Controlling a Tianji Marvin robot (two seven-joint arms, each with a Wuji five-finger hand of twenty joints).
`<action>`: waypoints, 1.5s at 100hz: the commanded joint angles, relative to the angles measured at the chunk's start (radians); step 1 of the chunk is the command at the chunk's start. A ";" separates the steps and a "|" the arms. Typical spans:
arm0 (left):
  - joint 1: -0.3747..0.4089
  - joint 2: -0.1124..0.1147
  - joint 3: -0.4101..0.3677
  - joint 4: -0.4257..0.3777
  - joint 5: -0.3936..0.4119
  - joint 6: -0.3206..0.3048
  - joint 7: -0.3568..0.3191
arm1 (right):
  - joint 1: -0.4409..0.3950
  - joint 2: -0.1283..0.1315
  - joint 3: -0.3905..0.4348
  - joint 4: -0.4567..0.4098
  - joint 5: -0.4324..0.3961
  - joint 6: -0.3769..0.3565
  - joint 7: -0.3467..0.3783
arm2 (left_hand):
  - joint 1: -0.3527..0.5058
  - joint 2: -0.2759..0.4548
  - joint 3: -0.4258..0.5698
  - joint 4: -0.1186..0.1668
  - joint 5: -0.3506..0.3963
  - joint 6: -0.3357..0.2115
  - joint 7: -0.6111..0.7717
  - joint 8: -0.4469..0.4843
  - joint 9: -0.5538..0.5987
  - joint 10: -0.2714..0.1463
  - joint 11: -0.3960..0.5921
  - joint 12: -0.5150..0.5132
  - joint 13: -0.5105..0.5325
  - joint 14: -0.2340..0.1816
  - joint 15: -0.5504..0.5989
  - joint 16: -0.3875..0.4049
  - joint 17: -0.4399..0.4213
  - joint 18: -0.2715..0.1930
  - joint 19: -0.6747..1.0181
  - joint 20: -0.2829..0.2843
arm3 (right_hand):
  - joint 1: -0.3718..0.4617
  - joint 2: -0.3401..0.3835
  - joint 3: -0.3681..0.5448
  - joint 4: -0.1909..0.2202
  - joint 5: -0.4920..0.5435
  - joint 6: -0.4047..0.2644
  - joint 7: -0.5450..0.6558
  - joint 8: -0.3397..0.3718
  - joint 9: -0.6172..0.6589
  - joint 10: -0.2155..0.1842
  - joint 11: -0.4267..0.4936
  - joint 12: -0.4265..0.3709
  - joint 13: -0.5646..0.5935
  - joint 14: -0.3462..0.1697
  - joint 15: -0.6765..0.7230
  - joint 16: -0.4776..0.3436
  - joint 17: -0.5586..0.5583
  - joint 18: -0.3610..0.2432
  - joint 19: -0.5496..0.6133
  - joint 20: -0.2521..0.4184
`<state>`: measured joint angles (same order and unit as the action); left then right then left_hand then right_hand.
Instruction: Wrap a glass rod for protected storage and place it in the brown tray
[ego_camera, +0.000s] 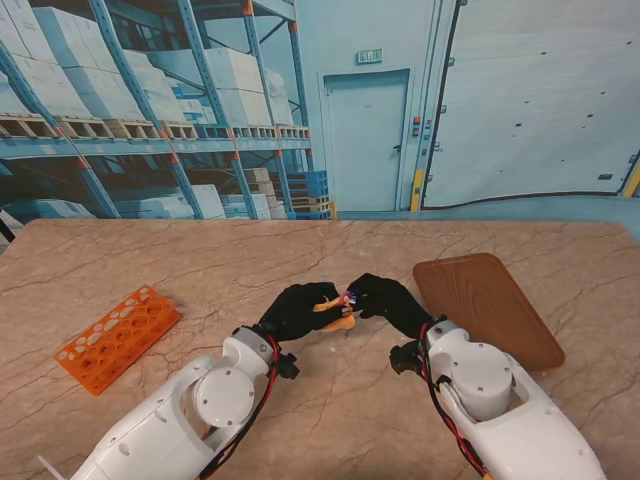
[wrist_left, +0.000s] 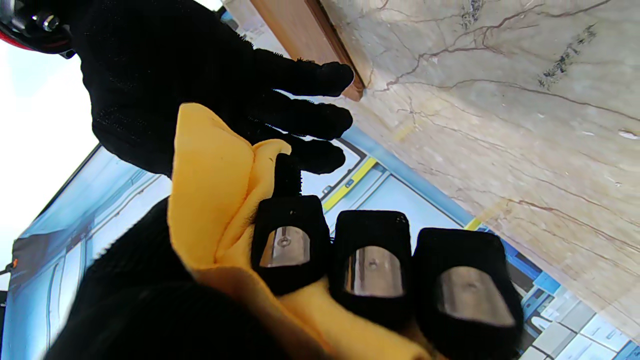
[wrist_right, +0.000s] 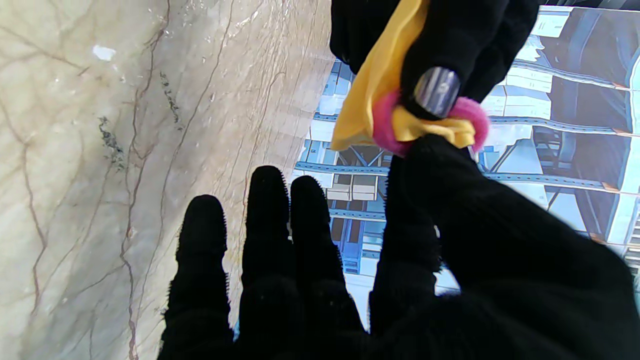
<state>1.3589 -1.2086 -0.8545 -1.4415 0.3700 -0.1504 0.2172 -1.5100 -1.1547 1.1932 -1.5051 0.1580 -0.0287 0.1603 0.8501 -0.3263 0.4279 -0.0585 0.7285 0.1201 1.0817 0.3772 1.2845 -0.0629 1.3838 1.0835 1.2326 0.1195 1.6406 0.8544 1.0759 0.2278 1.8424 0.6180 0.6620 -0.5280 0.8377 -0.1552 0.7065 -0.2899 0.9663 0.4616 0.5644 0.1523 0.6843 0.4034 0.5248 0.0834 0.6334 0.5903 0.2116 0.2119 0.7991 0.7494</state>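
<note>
A yellow cloth bundle (ego_camera: 338, 321) hangs just above the table's middle, and my left hand (ego_camera: 298, 311) is shut around it. In the left wrist view my fingertips (wrist_left: 372, 270) press into the cloth (wrist_left: 210, 200). No glass rod shows; the cloth hides whatever is inside. A fuzzy pink band (wrist_right: 467, 112) rings one gathered end of the cloth (wrist_right: 380, 75). My right hand (ego_camera: 390, 300) meets that end, thumb and forefinger pinched on the band (ego_camera: 348, 297), the other fingers (wrist_right: 265, 225) spread. The brown tray (ego_camera: 485, 305) lies to the right of both hands.
An orange test-tube rack (ego_camera: 115, 338) lies on the marble table (ego_camera: 330, 250) at the left, nearer to me. The tray's corner (wrist_left: 305, 35) shows just past my right hand (wrist_left: 175, 75) in the left wrist view.
</note>
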 joint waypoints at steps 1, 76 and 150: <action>0.004 -0.001 0.002 -0.012 -0.005 0.016 -0.009 | -0.010 -0.005 -0.001 -0.018 -0.001 0.006 0.001 | 0.062 0.057 -0.049 -0.024 -0.046 -0.049 -0.026 0.031 -0.038 -0.054 0.008 0.030 -0.036 0.003 -0.021 0.032 -0.005 0.021 0.223 -0.064 | 0.050 0.050 -0.009 -0.025 0.034 -0.035 0.053 0.039 0.022 -0.018 0.019 0.008 0.023 -0.023 0.013 0.009 0.013 -0.026 0.010 0.021; 0.014 -0.003 -0.006 -0.035 -0.047 0.056 -0.028 | -0.061 0.013 0.030 -0.057 -0.039 0.028 0.039 | 0.227 0.209 -0.342 -0.001 -0.158 -0.008 -0.005 0.116 -0.194 0.012 -0.155 0.019 -0.209 0.078 -0.203 0.091 -0.222 0.085 0.019 -0.012 | 0.085 0.106 -0.040 -0.028 0.004 -0.037 0.035 0.172 0.037 -0.023 0.019 0.014 0.023 -0.023 0.001 0.006 0.006 -0.027 0.005 0.011; 0.001 0.002 0.006 -0.015 -0.054 0.025 -0.057 | -0.064 0.015 0.031 -0.051 -0.071 0.009 0.027 | -0.176 0.098 -0.152 0.018 -0.101 0.011 -0.179 0.157 -0.042 -0.081 -0.021 0.019 -0.016 -0.045 -0.022 0.065 0.008 -0.068 0.251 -0.085 | 0.088 0.113 -0.058 -0.019 0.003 -0.047 0.020 0.184 0.044 -0.021 0.014 0.017 0.025 -0.022 0.003 0.010 0.008 -0.025 0.002 0.017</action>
<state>1.3555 -1.2022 -0.8487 -1.4550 0.3191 -0.1275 0.1549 -1.5694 -1.1381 1.2280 -1.5576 0.0939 -0.0126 0.1848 0.6495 -0.2776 0.3399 -0.0614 0.6205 0.1627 0.9520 0.5131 1.2070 -0.0942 1.3052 1.0762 1.2012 0.0679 1.5836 0.9243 1.0735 0.1575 1.8418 0.5859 0.7040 -0.4669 0.7797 -0.1676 0.6671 -0.2730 0.9372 0.6038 0.5944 0.1514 0.6888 0.4105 0.5264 0.0827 0.6333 0.5903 0.2116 0.2114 0.7990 0.7494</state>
